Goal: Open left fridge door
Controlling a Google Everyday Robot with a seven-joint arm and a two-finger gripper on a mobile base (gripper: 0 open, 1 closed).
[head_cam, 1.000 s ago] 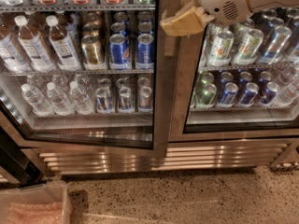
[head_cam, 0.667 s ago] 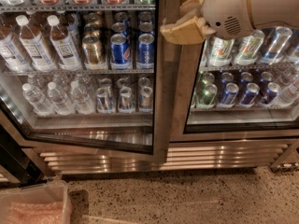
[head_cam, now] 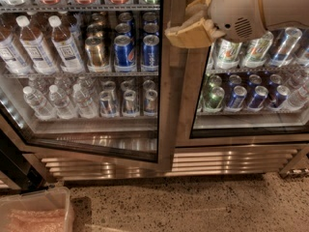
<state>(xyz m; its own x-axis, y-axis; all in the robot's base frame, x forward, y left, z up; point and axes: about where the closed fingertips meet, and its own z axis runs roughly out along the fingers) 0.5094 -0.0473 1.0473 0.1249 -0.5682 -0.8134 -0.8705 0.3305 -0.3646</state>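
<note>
The left fridge door (head_cam: 165,110) hangs partly open, its right edge swung toward the near side, with bottles (head_cam: 63,45) and blue cans (head_cam: 124,52) behind its glass. The tan gripper (head_cam: 187,27) sits at that door's upper right frame edge. Its grip state cannot be told.

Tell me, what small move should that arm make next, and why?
Probably pull the left fridge door outward and leftward by its free edge. It is only ajar: its bottom edge slants away from the steel grille. The gripper sits at that free edge near the top, so it seems placed to pull.
</note>
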